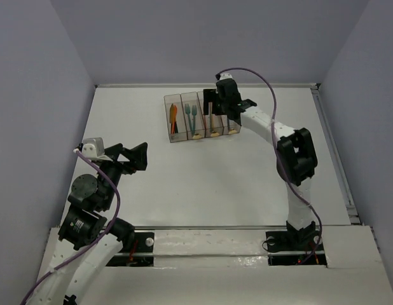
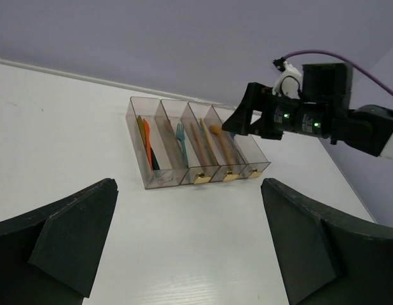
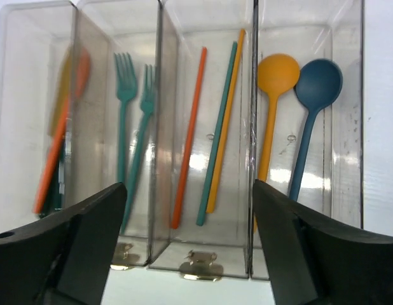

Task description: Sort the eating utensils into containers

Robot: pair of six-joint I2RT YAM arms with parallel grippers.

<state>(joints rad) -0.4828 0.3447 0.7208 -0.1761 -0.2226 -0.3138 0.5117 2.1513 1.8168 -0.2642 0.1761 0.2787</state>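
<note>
Four joined translucent bins (image 1: 202, 117) stand at the back of the table, also in the left wrist view (image 2: 195, 146). In the right wrist view, orange and dark knives (image 3: 60, 136) lie in the left bin, two teal forks (image 3: 130, 127) in the second. Orange, teal and yellow sticks (image 3: 212, 133) lie in the third, a yellow spoon (image 3: 273, 95) and a blue spoon (image 3: 314, 101) in the fourth. My right gripper (image 1: 231, 112) hovers open and empty over the right bins (image 3: 187, 244). My left gripper (image 1: 136, 156) is open and empty at the near left (image 2: 187, 244).
Grey walls enclose the table on three sides. The table (image 1: 203, 184) has a raised rim along its right edge (image 1: 336, 159). A purple cable (image 1: 260, 76) loops above the right arm. The left arm's base and cable fill the near-left corner.
</note>
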